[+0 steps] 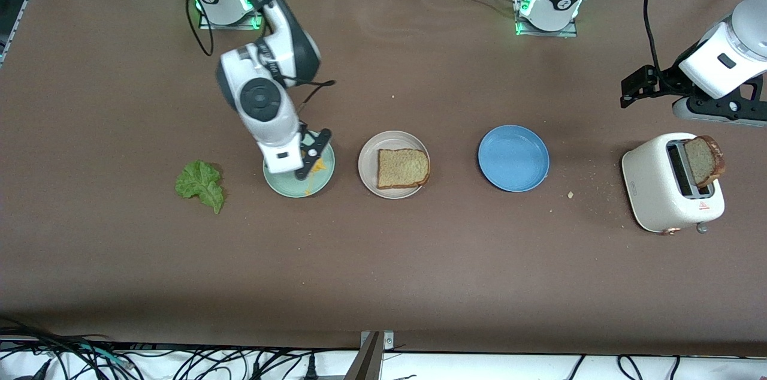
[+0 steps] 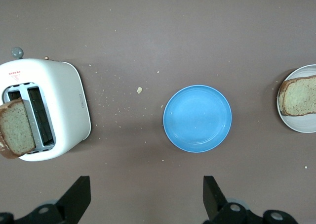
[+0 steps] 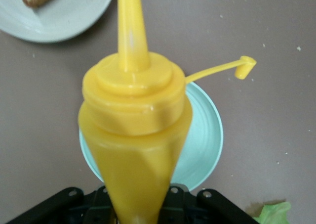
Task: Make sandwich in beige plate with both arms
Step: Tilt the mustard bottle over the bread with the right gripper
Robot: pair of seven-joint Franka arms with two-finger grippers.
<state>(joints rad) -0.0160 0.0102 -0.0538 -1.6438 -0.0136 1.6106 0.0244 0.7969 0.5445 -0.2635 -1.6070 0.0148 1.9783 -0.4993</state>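
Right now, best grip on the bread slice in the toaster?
Grip the bread slice by its exposed upper half, coming from above with fingers across its flat faces. It stands tilted in a slot of the toaster, lower part hidden. The left gripper is open; the right gripper holds the yellow bottle.

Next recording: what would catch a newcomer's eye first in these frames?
The yellow squeeze bottle fills the right wrist view, gripped by the right gripper over the mint green plate. Beside that plate, the beige plate holds one bread slice. At the left arm's end, a second slice sticks out of the white toaster, with the open left gripper above the table near it.
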